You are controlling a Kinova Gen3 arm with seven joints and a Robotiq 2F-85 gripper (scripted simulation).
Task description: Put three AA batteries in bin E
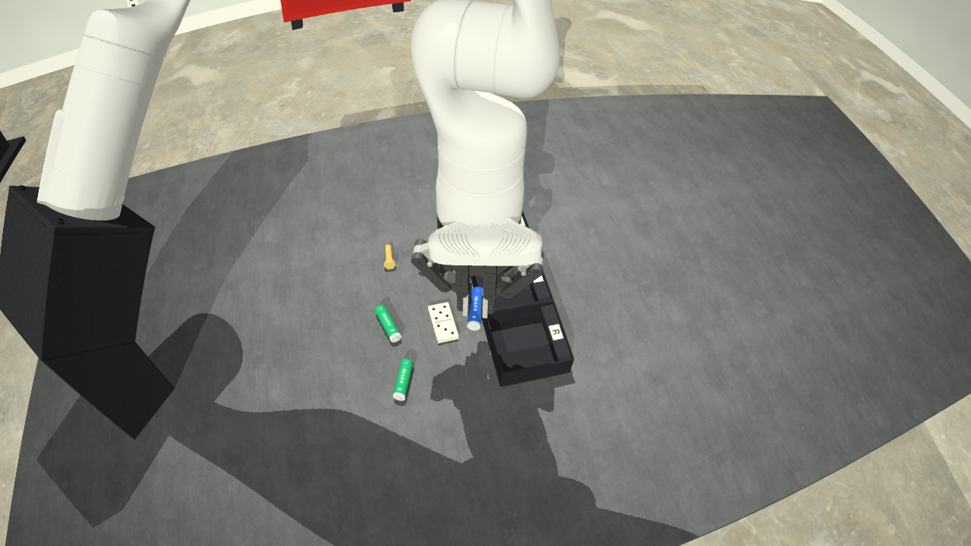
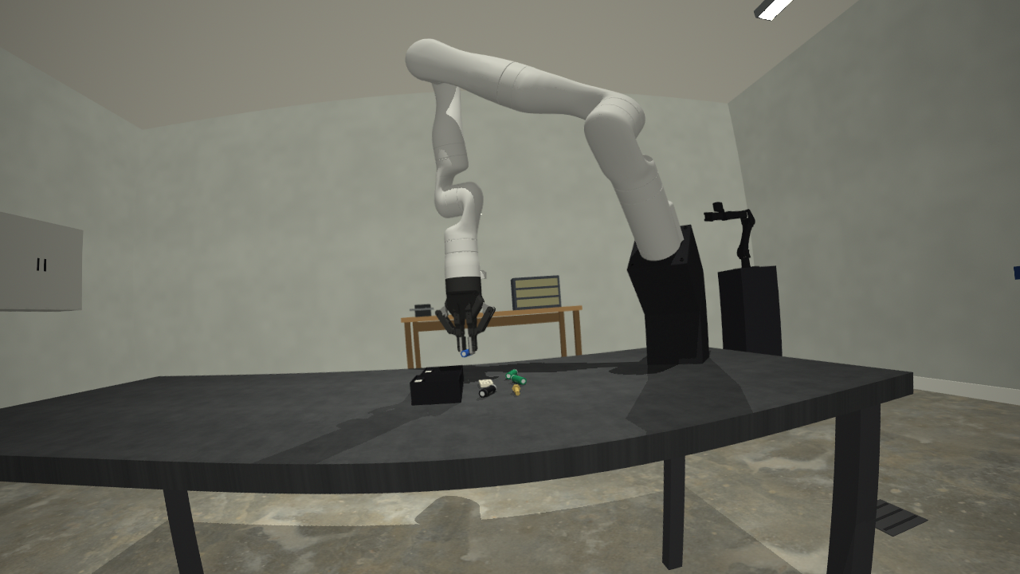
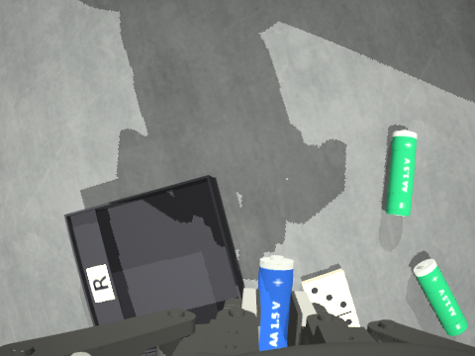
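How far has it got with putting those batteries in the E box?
Nothing shows as delivered yet; bin E is hidden under the arm from above, so its contents cannot be checked. In hand: the gripper is shut on a blue AA battery, raised above the table beside the bin marked R. Left: drop it in E, then fetch the two green batteries lying on the table, and let go.

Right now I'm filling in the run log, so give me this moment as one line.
fingers: shut on blue battery | height: lifted above table | position: beside bin R | green batteries on table: two | bin E: hidden
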